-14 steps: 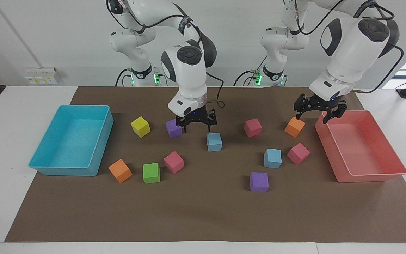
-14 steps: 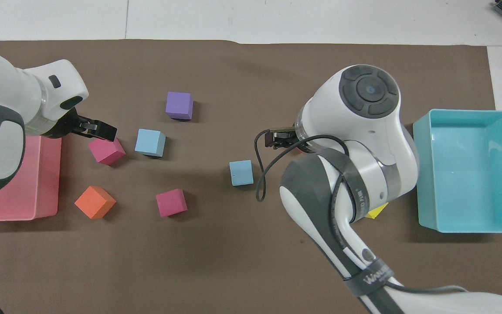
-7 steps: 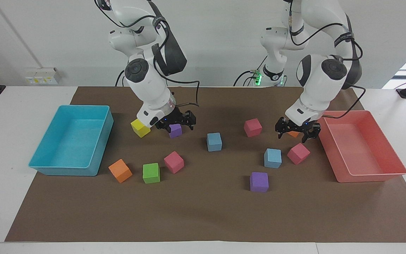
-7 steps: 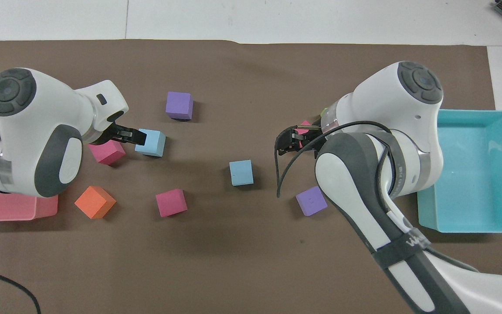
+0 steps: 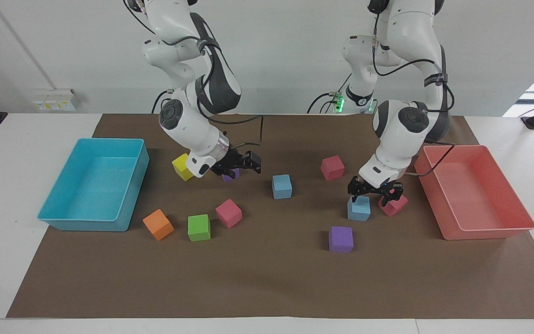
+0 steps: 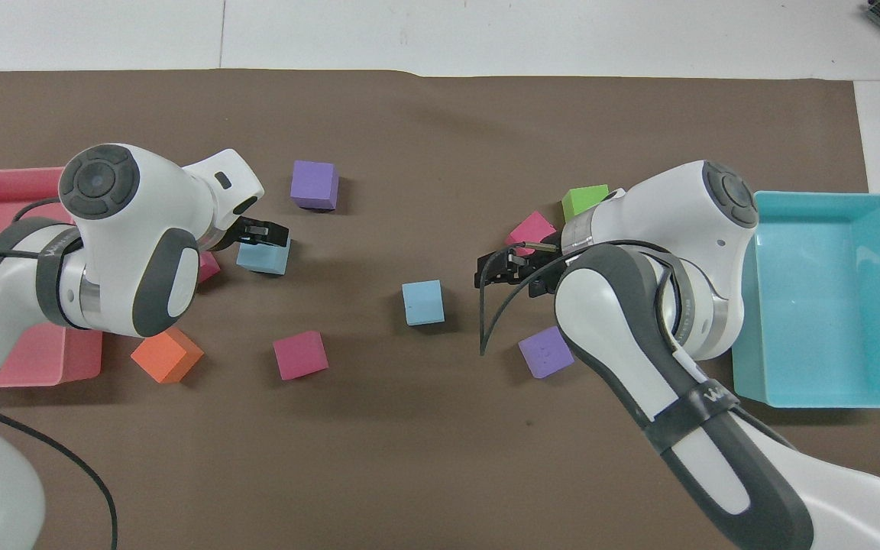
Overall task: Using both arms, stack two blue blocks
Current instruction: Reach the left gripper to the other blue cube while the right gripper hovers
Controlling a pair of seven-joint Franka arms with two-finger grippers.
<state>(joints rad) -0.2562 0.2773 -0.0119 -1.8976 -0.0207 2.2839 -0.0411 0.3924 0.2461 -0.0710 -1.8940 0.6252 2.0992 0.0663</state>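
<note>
The right arm's black two-finger gripper [image 5: 244, 166] hangs low over the brown paper mat [image 5: 267, 283], beside a small purple foam cube [image 5: 232, 174]; its fingers are spread. The first light sky-blue foam cube [image 5: 282, 186] lies near the middle of the mat, just beside this gripper toward the left arm's end, apart from it.

The left arm's black two-finger gripper [image 5: 373, 190] sits low over the second light sky-blue foam cube [image 5: 359, 208], its fingers spread and reaching down at the cube's top edge nearer the robots; a grip is not evident. This cube lies farther from the robots than the first, toward the left arm's end and just beside a pink foam cube [image 5: 393, 204].

Count, nearest first:
- yellow cube [image 5: 182, 166]: one
- pink cubes: three, including [image 5: 332, 167] and [image 5: 228, 213]
- orange cubes: two, [image 6: 166, 354] and [image 5: 158, 224]
- sky-blue cubes: two
- green cube [image 5: 199, 227]: one
- purple cubes: two, including [image 5: 340, 239]
- bins: one turquoise plastic bin [image 5: 63, 195], one coral-pink plastic bin [image 5: 517, 204]
</note>
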